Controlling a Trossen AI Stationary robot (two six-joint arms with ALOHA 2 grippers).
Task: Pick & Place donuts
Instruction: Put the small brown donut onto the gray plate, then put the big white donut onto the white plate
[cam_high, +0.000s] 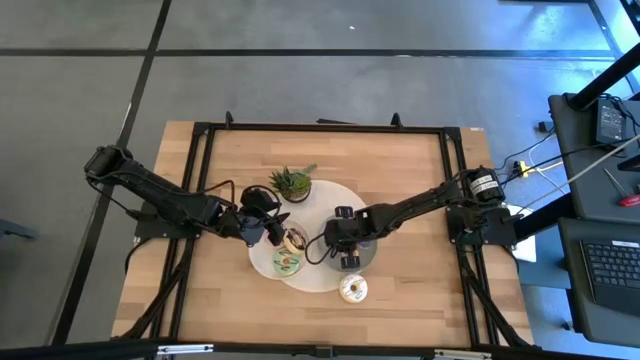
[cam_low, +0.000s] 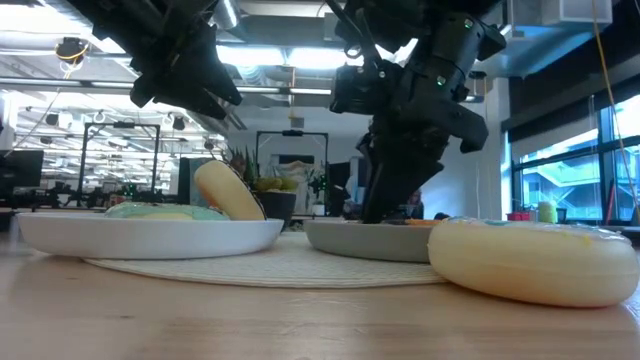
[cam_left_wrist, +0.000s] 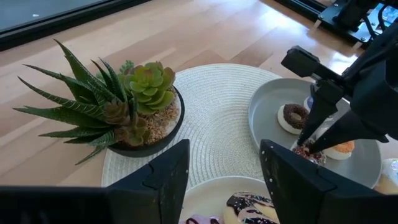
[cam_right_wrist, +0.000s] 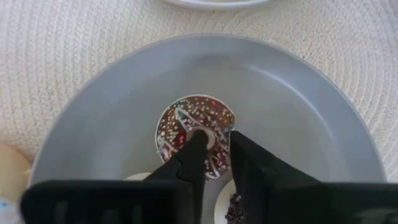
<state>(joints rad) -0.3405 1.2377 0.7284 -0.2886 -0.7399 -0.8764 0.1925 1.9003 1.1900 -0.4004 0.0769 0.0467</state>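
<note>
Wooden table (cam_high: 400, 180), woven mat (cam_high: 330, 210), bright office behind.

A robotics lab inside a large open-plan office or workshop hall. The wooden table (cam_high: 400, 170) carries a black metal frame (cam_high: 320, 128) on grey floor, with a laptop (cam_high: 608, 270) beside it. Behind are ceiling strip lights (cam_low: 300, 58), exposed ducts, tall windows (cam_low: 570, 160) and what seem to be more workstations.
</note>
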